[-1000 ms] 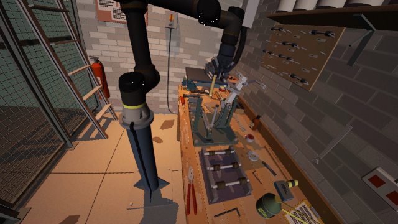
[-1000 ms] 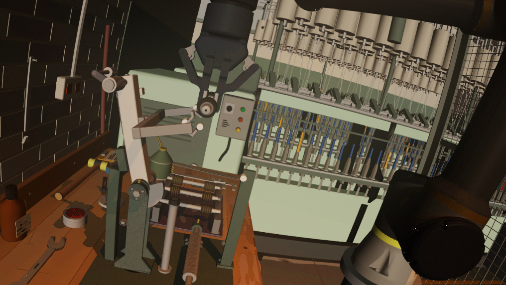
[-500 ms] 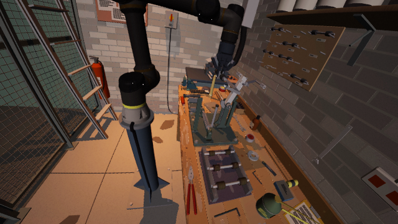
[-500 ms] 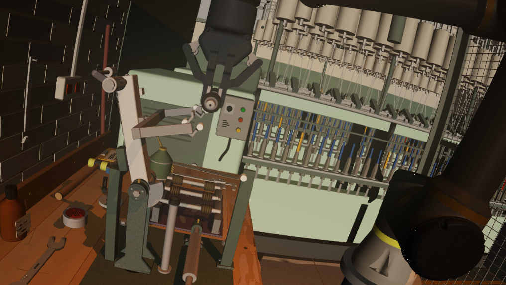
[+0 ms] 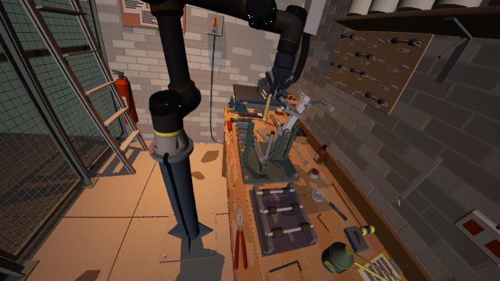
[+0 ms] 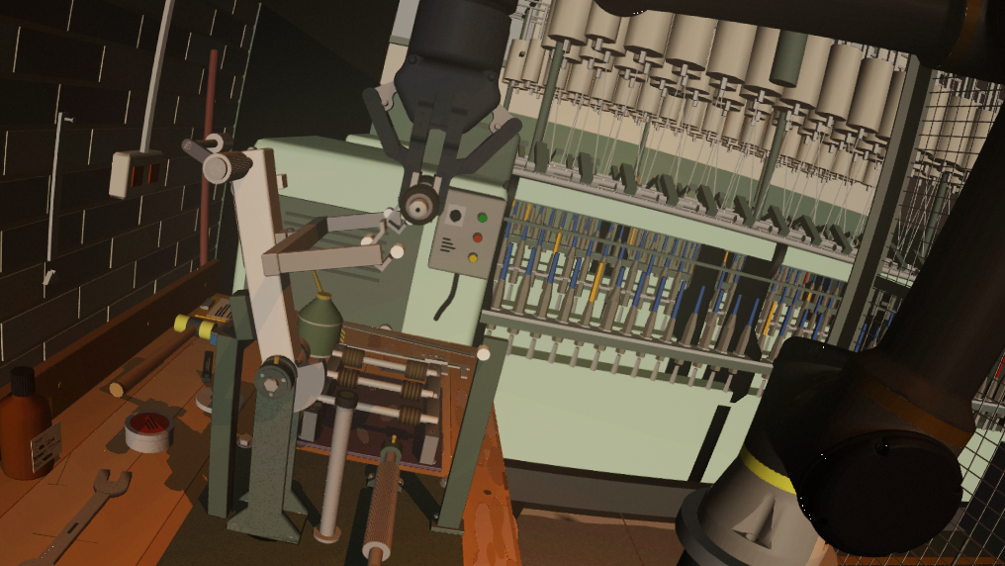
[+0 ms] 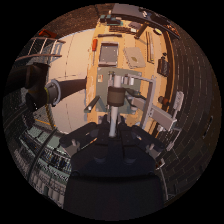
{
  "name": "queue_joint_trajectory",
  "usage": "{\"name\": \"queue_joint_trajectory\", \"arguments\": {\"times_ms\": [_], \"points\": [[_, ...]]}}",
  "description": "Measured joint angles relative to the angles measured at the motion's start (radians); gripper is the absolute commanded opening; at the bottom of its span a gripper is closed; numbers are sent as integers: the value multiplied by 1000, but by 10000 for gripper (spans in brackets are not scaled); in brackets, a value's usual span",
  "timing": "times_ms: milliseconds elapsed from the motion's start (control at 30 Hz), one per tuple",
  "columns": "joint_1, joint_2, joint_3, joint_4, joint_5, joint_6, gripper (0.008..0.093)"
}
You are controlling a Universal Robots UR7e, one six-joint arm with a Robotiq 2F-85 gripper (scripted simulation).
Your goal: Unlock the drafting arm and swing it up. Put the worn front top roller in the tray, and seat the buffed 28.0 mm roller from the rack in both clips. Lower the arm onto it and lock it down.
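The worn top roller (image 7: 116, 96), a pale shaft with a dark rubber sleeve, is clamped by its shaft between the fingers of my gripper (image 6: 420, 200). I carry it high above the bench, beside the clips at the end of the raised drafting arm (image 6: 261, 253). The arm (image 5: 292, 117) stands swung up on the green drafting stand (image 5: 265, 150). The rack (image 5: 282, 220) on the near part of the bench holds three rollers on a dark mat. The grey tray (image 7: 108, 54) lies empty on the bench beyond the stand.
The spinning frame (image 6: 675, 232) fills the background beside the bench. Red pliers (image 5: 240, 240), tape rolls (image 5: 314, 173), a brown bottle (image 6: 27, 429), a spanner (image 6: 77, 517) and an oil can (image 5: 336, 257) lie on the bench. The brick wall (image 5: 410, 128) runs along its far side.
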Motion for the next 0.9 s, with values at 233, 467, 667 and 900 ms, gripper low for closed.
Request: {"name": "queue_joint_trajectory", "arguments": {"times_ms": [233, 467, 667, 900], "points": [[-2, -8, -7, 14, 0, -2, 80], [-6, -24, -21, 42, 0, -6, 80], [-7, -28, -25, 51, 0, -7, 80], [-7, -25, -170, 199, 0, -7, 80]]}}
